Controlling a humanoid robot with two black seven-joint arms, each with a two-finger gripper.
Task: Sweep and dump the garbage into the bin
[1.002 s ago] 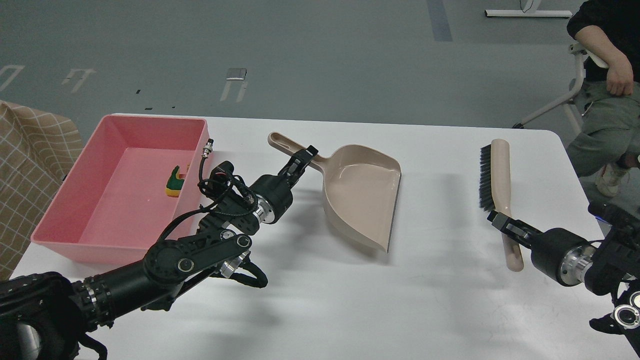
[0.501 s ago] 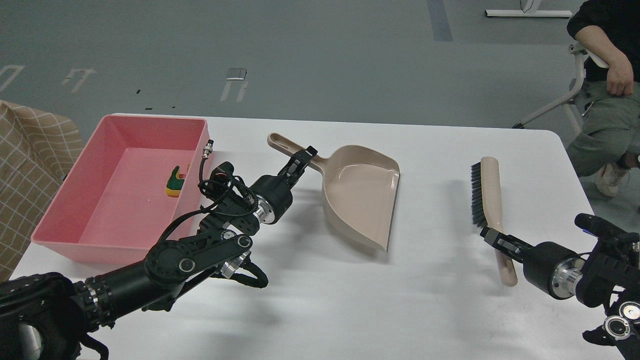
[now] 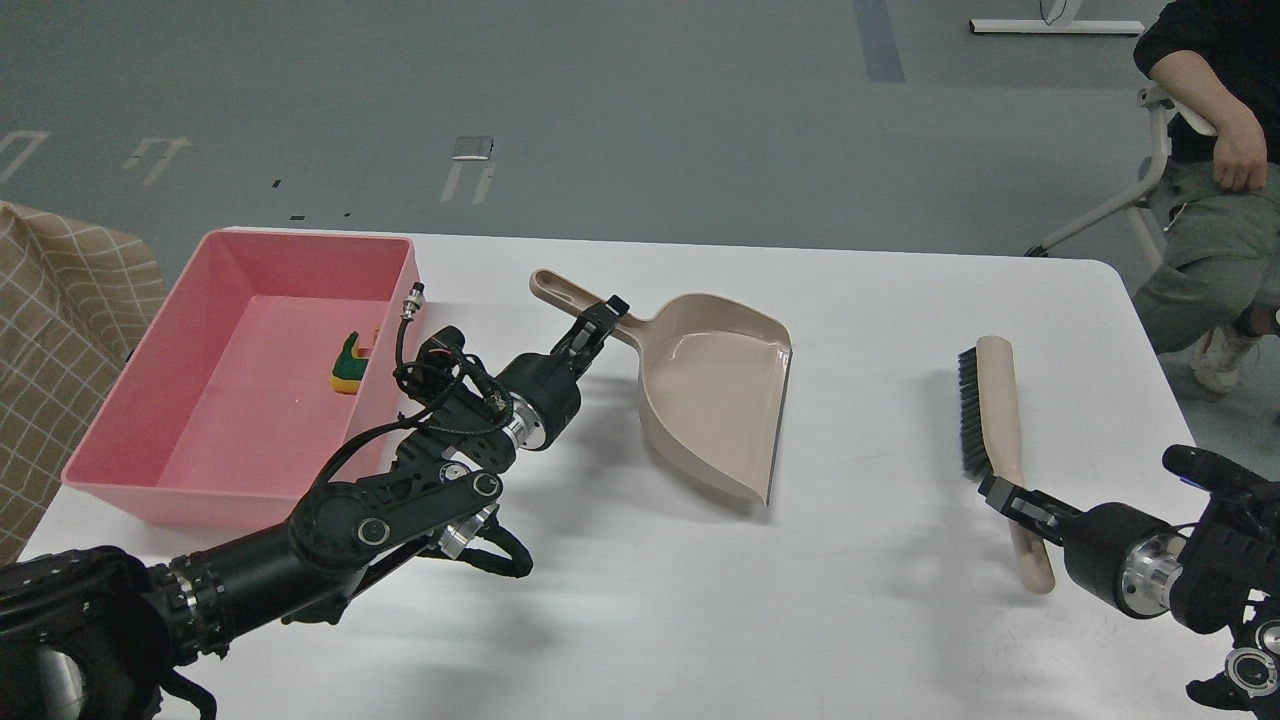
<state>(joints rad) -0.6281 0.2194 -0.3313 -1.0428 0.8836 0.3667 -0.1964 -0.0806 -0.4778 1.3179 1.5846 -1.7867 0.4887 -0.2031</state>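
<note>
Since a second ago the right claw, clamped on the brush handle, has drawn the brush nearer and lower on the surface, while the left claw, closed on the dustpan handle, has nudged the pan slightly toward the bin; this looks like setting the tools down. The sponge lies in the bin; the bread is probably hidden behind the near wall. Open room lies between pan and brush, though the brush sits near the right edge.

No legible text, label, brand, number or sign appears anywhere in the scene; faint floor markings stay unreadable.
</note>
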